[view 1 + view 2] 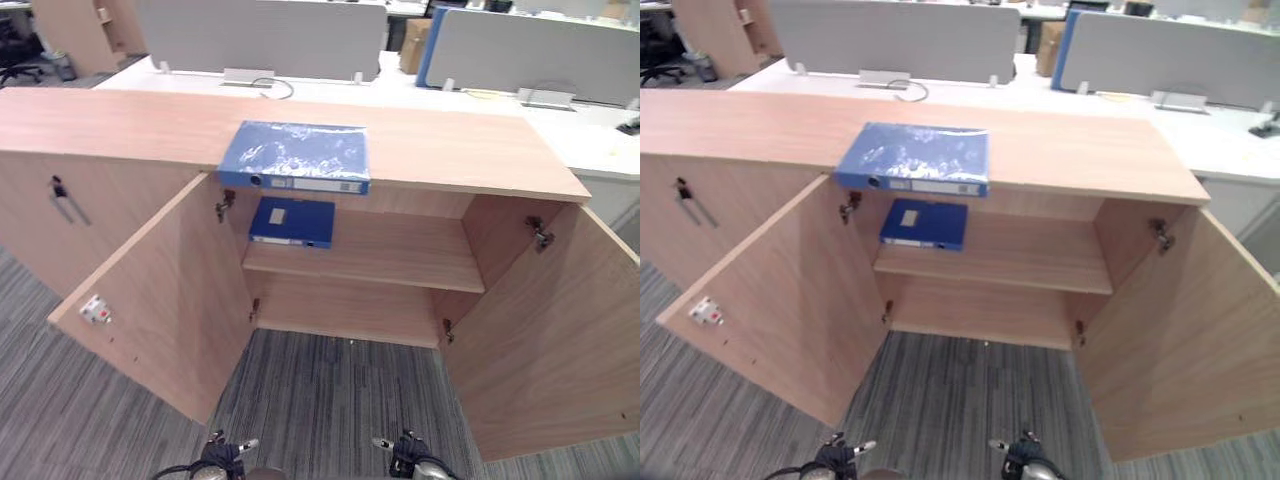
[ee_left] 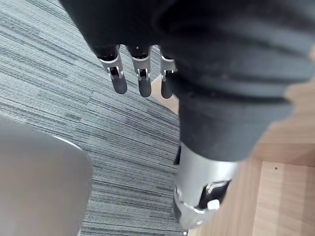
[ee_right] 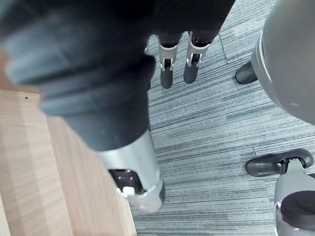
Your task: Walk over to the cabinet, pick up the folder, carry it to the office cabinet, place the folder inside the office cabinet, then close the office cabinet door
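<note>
Carpet (image 1: pixel 330 390), cabinet (image 1: pixel 450 150) agape; twelve o'clock, two folders: top folder (image 1: pixel 295 155), shelf folder (image 1: pixel 292 221); left hand (image 2: pixel 118 81), right hand (image 3: pixel 166 73) straight-fingered, empty.

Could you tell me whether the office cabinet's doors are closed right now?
No, its left door and right door both stand wide open.

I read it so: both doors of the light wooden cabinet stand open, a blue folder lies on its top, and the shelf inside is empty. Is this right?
Only the shelf is wrong: in the left eye view a dark blue folder lies flat on the wooden shelf. Both doors of the light wooden cabinet are open and a plastic-wrapped blue folder lies on its top.
</note>
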Motion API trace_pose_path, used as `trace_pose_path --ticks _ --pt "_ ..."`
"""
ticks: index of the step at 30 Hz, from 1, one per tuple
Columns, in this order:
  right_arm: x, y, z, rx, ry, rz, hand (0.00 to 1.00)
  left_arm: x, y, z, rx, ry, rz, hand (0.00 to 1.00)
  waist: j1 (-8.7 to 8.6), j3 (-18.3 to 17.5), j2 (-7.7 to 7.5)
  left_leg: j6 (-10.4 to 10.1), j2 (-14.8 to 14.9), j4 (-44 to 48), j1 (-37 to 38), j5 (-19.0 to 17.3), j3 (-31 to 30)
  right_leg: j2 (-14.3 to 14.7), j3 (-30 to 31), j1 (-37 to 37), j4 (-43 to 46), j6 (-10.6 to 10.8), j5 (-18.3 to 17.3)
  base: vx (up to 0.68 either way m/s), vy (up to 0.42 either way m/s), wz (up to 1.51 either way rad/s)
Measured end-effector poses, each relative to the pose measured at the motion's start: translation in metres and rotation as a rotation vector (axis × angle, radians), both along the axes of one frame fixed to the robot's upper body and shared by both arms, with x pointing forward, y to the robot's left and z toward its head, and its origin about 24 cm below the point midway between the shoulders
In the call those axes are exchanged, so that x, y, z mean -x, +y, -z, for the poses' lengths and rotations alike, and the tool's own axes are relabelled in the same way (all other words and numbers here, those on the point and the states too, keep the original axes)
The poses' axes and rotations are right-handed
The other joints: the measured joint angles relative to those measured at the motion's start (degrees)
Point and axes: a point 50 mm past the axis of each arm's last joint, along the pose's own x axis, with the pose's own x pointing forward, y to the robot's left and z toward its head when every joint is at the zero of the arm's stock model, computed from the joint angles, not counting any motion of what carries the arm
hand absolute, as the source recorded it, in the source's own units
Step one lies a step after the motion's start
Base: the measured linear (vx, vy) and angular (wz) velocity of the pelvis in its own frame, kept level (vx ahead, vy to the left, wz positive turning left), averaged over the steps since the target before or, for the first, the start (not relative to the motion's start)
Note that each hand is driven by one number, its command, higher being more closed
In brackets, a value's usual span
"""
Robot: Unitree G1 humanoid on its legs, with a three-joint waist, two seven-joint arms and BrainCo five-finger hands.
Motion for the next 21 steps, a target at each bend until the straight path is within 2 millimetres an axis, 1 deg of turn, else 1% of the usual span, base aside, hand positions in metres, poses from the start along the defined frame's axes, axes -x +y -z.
trace_pose_path --ticks 1,2,4,5,6,7,8,9,10,11,12,13,14,15,16,17,18,20,21 --pt "-0.001 -0.001 0.000 0.001 -0.003 -0.001 0.00 0.000 0.000 0.000 0.001 0.000 0.000 0.00 0.18 0.12 0.01 0.20 0.03 -1.06 1.47 0.12 0.99 0.34 -0.05 -1.98 4.50 0.43 -0.30 0.06 0.027 -0.70" --pt "-0.002 -0.001 -0.001 0.001 -0.010 -0.004 0.00 0.000 0.000 0.000 0.001 -0.003 0.000 0.00 0.53 0.78 -0.01 0.32 -0.11 -2.29 3.79 0.19 2.38 0.33 -0.31 -5.72 13.31 1.25 -0.87 0.04 0.015 -0.53" --pt "-0.003 -0.003 -0.001 0.006 -0.013 -0.004 0.00 0.001 0.000 0.000 0.001 0.000 -0.001 0.00 0.36 0.96 0.03 0.91 -0.38 -2.56 5.12 -0.17 3.13 -0.01 -0.67 -8.15 19.64 1.28 -0.88 0.02 0.006 -0.31" --pt "-0.003 -0.004 -0.001 0.009 -0.014 -0.007 0.00 0.002 0.000 0.000 0.002 0.002 -0.003 0.00 0.14 0.91 0.03 1.62 -0.51 -3.35 6.29 -0.63 3.82 -1.06 -2.20 -9.52 23.37 1.45 -1.38 0.03 -0.016 -0.20" --pt "-0.003 -0.005 -0.001 0.011 -0.014 -0.014 0.00 0.002 -0.001 0.001 0.005 0.003 -0.003 0.00 0.11 0.76 0.18 1.69 -0.45 -4.18 7.07 -0.75 4.06 -1.88 -4.91 -10.44 24.69 0.72 -3.20 0.05 -0.053 -0.19" --pt "-0.004 -0.005 -0.002 0.012 -0.015 -0.016 0.00 0.001 -0.001 0.000 0.006 0.000 -0.005 0.00 0.06 0.78 0.22 1.64 -0.11 -4.82 7.35 -0.82 4.07 -1.98 -7.04 -11.27 23.95 0.51 -5.37 0.06 -0.082 -0.15" --pt "-0.005 -0.005 -0.002 0.012 -0.017 -0.016 0.00 0.001 -0.001 0.000 0.006 -0.001 -0.008 0.00 0.00 0.85 0.21 1.43 0.30 -5.17 7.49 -0.96 3.99 -1.84 -8.56 -11.87 23.13 0.46 -6.67 0.08 -0.155 -0.14" --pt "-0.006 -0.005 -0.002 0.013 -0.020 -0.016 0.00 0.001 0.000 0.000 0.007 0.000 -0.020 0.00 -0.25 0.91 0.27 1.10 1.48 -5.22 7.46 -1.77 3.71 -0.97 -11.45 -13.09 20.04 -0.16 -8.14 0.10 -0.219 -0.11" --pt "-0.007 -0.006 -0.002 0.015 -0.022 -0.015 0.00 0.002 0.000 0.001 0.008 0.003 -0.024 0.00 -0.47 0.96 0.27 0.08 2.76 -5.13 7.67 -2.31 3.56 0.18 -13.08 -13.86 15.40 -0.22 -8.07 0.11 -0.243 -0.07" --pt "-0.007 -0.006 -0.003 0.015 -0.022 -0.016 0.00 0.003 0.001 0.001 0.007 0.006 -0.026 0.00 -0.56 1.06 0.13 -0.63 3.00 -5.04 8.00 -2.62 3.35 0.59 -13.13 -13.93 12.28 -0.42 -7.65 0.13 -0.252 0.10" --pt "-0.006 -0.006 -0.003 0.015 -0.023 -0.011 0.00 0.003 0.004 0.001 0.001 0.008 -0.028 0.00 -1.00 1.43 -0.70 -1.79 2.59 -4.87 8.78 -3.12 2.33 0.53 -13.27 -13.03 8.66 -0.43 -3.05 0.19 -0.258 0.15" --pt "-0.003 -0.015 -0.002 0.036 -0.008 -0.012 0.00 0.006 -0.004 0.003 0.027 0.021 -0.045 0.00 -0.91 0.83 0.49 -1.47 2.92 -5.95 9.50 -2.48 -1.49 1.63 -14.22 -12.44 8.65 -1.06 -3.88 0.22 -0.248 0.12" --pt "-0.003 -0.018 -0.002 0.042 -0.004 -0.008 0.00 0.008 -0.006 0.004 0.036 0.025 -0.056 0.00 -0.84 0.68 0.95 -1.61 3.07 -6.75 9.76 -2.34 -3.24 2.19 -14.25 -12.78 9.01 -1.25 -4.48 0.33 -0.304 -0.04" --pt "-0.003 -0.021 -0.002 0.048 -0.005 -0.004 0.00 0.007 -0.006 0.004 0.041 0.025 -0.072 0.00 -0.99 0.78 1.19 -1.97 3.43 -8.69 10.58 -1.79 -4.89 2.80 -14.46 -13.17 10.34 -1.65 -5.97 0.34 -0.307 0.00" --pt "-0.003 -0.024 -0.002 0.055 -0.004 -0.002 0.00 0.007 -0.005 0.004 0.042 0.027 -0.078 0.00 -1.25 0.93 1.16 -2.27 4.10 -9.90 11.32 -1.36 -5.47 3.33 -15.40 -13.09 11.21 -2.22 -7.37 0.33 -0.311 0.08" --pt "-0.001 -0.025 -0.002 0.058 0.000 0.000 0.00 0.008 -0.005 0.005 0.042 0.028 -0.078 0.00 -1.42 0.90 1.24 -2.29 4.61 -10.14 11.61 -1.34 -5.68 3.66 -16.06 -12.67 11.29 -2.51 -7.98 0.26 -0.236 0.32" --pt "0.000 -0.027 -0.002 0.062 0.004 0.001 0.00 0.007 -0.005 0.004 0.042 0.026 -0.079 0.00 -1.76 0.95 1.18 -2.31 5.52 -10.12 12.30 -1.35 -6.80 4.22 -17.38 -11.12 10.87 -2.78 -8.92 0.24 -0.199 0.45" --pt "0.003 -0.028 -0.001 0.062 0.011 0.005 0.00 0.007 -0.005 0.004 0.042 0.023 -0.078 0.00 -2.45 0.86 1.31 -2.85 7.15 -8.65 12.35 -1.66 -8.34 5.31 -19.63 -7.90 8.62 -3.19 -9.49 0.25 -0.171 0.56" --pt "0.004 -0.028 -0.001 0.057 0.014 0.024 0.00 0.006 -0.004 0.004 0.041 0.018 -0.078 0.00 -2.61 0.80 1.49 -3.84 8.03 -5.54 11.83 -2.25 -8.51 6.11 -21.01 -5.18 6.35 -3.27 -9.42 0.23 -0.123 0.46"
